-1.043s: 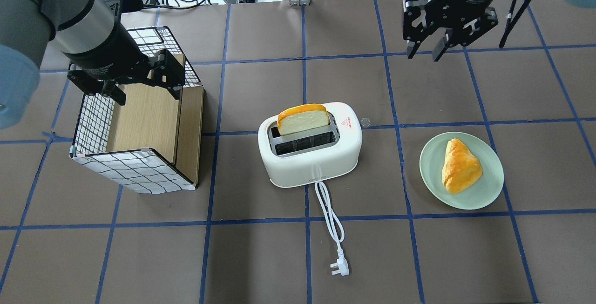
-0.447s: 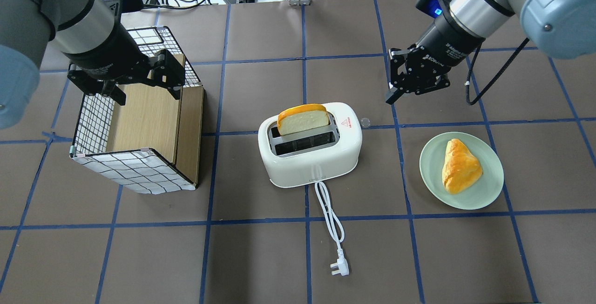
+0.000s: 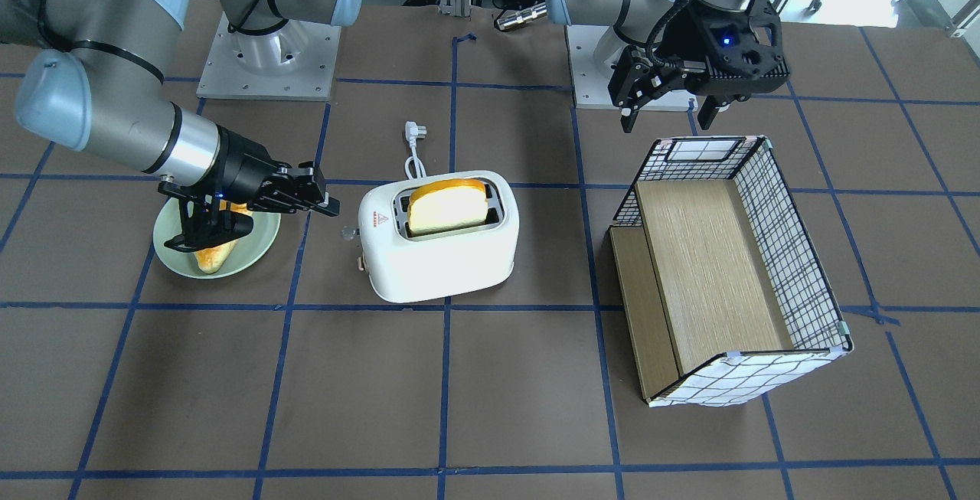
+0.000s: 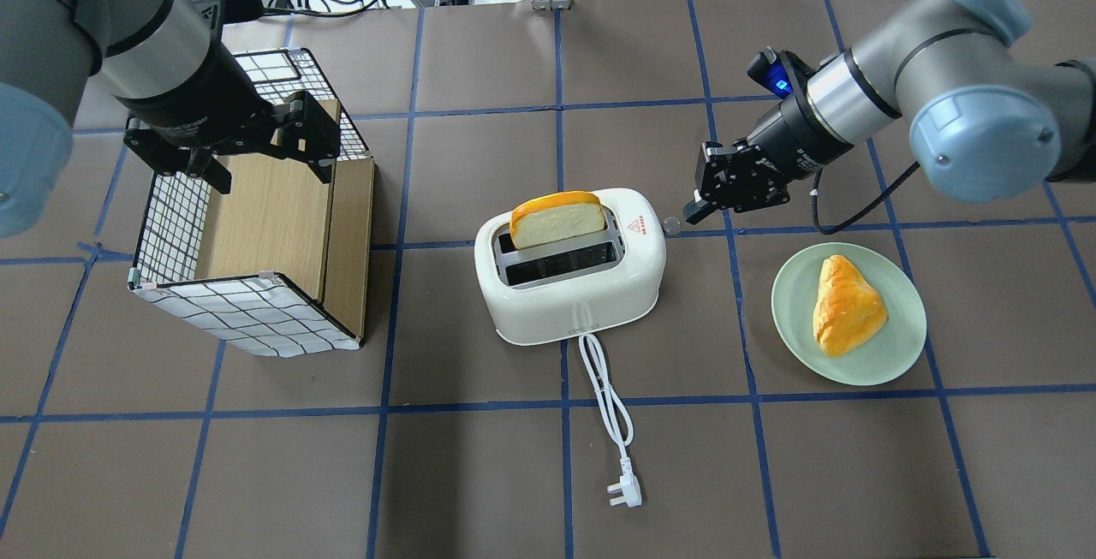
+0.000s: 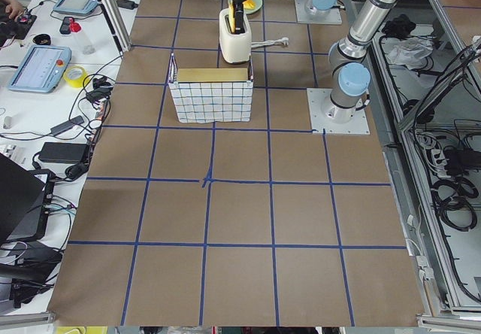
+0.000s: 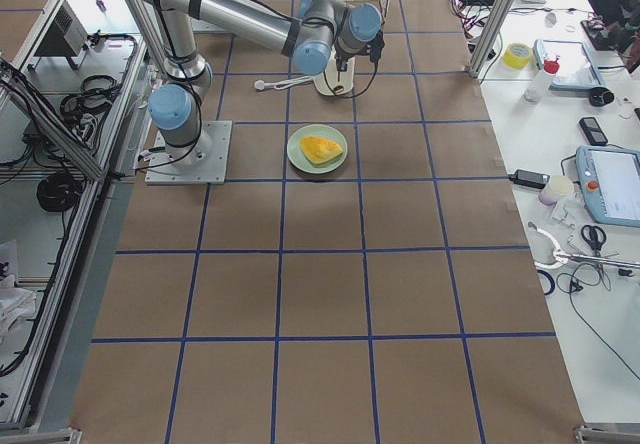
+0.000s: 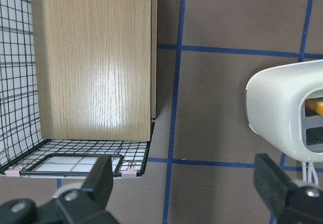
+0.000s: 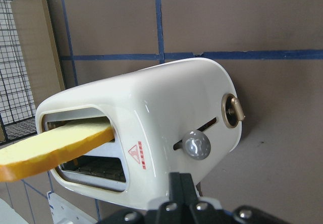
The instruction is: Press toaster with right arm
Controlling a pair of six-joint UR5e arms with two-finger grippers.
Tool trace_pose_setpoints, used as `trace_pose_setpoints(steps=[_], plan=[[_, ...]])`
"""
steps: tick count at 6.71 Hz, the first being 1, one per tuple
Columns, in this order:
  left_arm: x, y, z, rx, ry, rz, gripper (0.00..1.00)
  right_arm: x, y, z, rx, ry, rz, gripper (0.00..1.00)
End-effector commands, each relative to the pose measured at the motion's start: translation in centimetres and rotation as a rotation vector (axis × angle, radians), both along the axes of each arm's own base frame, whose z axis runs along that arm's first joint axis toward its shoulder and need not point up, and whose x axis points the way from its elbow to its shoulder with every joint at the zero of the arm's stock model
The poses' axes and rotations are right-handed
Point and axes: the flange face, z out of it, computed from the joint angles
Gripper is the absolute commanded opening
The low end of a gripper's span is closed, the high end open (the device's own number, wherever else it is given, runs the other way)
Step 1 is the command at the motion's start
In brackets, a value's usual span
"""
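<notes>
The glossy white toaster (image 4: 569,289) stands mid-table with a bread slice (image 4: 556,218) sticking up from its slot. It also shows in the front-facing view (image 3: 440,263). My right gripper (image 4: 692,213) is shut and empty, its tip just off the toaster's right end. The right wrist view shows that end of the toaster (image 8: 166,108) close up, with a grey knob (image 8: 197,144) and a tan lever (image 8: 233,110) just ahead of the closed fingertips (image 8: 180,181). The tip is not touching either. My left gripper (image 4: 272,167) is open and hovers over the basket.
A wire basket with wooden panels (image 4: 248,311) lies on its side at the left. A green plate (image 4: 899,353) with a pastry (image 4: 846,304) sits right of the toaster, under my right arm. The white cord and plug (image 4: 608,396) trail toward the near edge.
My right arm has swung down and left from the far right corner to the toaster's knob end. Its fingers have closed. The left arm has not moved.
</notes>
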Motion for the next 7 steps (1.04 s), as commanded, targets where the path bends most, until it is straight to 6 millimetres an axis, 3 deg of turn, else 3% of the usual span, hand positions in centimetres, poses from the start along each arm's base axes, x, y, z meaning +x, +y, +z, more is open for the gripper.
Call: trace_pose_setpoints(steps=[1, 4, 7], plan=[[0.0, 0.0, 0.0, 0.0, 0.001, 0.0, 1.0, 0.3, 0.4, -2.1, -0.017, -0.032, -0.006, 0.0], [0.0, 0.0, 0.0, 0.0, 0.001, 0.0, 1.0, 0.4, -0.2, -2.3, -0.042, -0.063, -0.013, 0.0], [0.0, 0.0, 0.0, 0.0, -0.001, 0.0, 1.0, 0.3, -0.9, -3.9, -0.043, -0.066, -0.001, 0.0]])
